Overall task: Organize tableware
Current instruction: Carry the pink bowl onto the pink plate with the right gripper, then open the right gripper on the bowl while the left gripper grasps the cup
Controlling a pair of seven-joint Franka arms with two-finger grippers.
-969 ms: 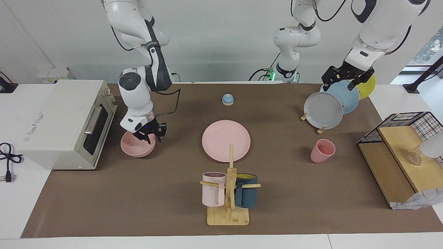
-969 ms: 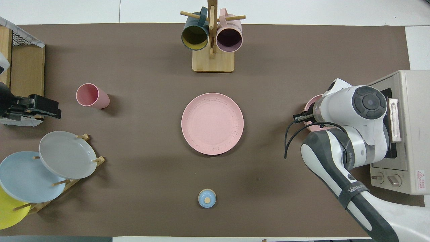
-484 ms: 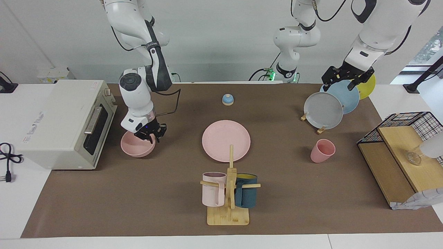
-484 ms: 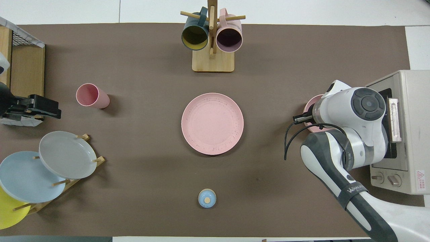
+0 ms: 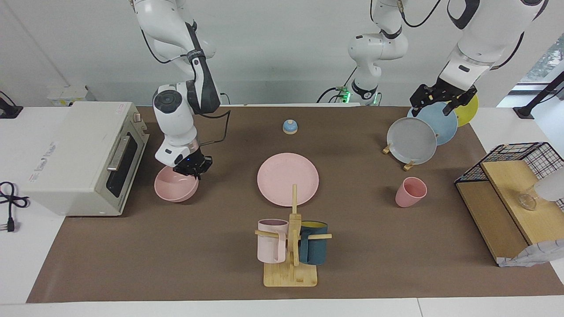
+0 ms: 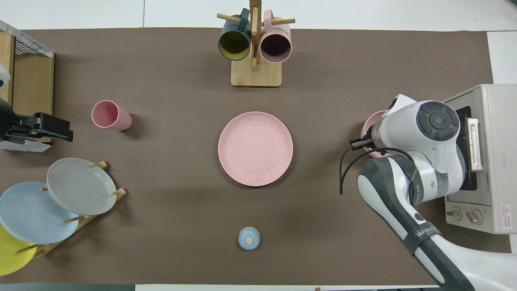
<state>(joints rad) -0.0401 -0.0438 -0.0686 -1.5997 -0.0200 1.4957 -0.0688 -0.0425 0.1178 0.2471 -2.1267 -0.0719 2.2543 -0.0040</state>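
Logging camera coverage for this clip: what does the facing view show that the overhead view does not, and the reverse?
Both views show the right gripper at the rim of the pink bowl, but only the facing view shows the bowl looking lifted and tilted, and the left gripper waiting over the racked plates. The overhead view shows more clearly the oven's knobs and the insides of the hanging mugs; there the right arm hides nearly all of the bowl. Both show the pink plate at mid-table, the pink cup toward the left arm's end, and the blue bell.
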